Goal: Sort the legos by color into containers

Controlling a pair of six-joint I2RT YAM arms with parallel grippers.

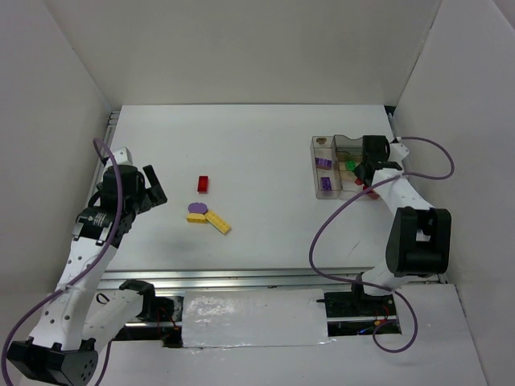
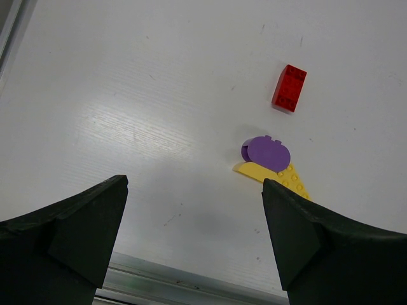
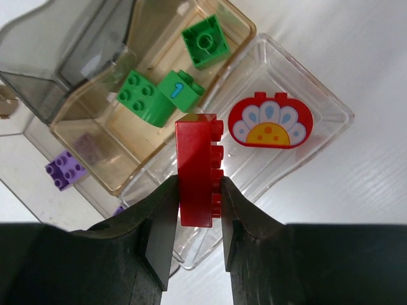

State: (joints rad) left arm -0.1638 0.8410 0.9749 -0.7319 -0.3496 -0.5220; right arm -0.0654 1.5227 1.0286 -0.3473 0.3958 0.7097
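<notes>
My right gripper [image 3: 196, 190] is shut on a red brick [image 3: 197, 165] and holds it upright over the clear compartment [image 3: 331, 108] of the container tray [image 1: 315, 165]. A red rounded piece [image 3: 271, 121] lies in that compartment. Three green bricks [image 3: 145, 98] lie in the brownish compartment beside it, and two purple bricks [image 3: 65, 170] in another. My left gripper [image 2: 194, 190] is open and empty above the table's left side [image 1: 153, 191]. Ahead of it lie a red brick [image 2: 289, 88], a purple round piece [image 2: 267, 152] and yellow plates [image 2: 289, 181].
A metal rail [image 1: 241, 277] runs along the table's near edge. White walls close in the left, back and right sides. A dark tinted compartment [image 3: 57, 51] stands at the tray's far end. A purple cable [image 1: 330, 217] loops by the right arm.
</notes>
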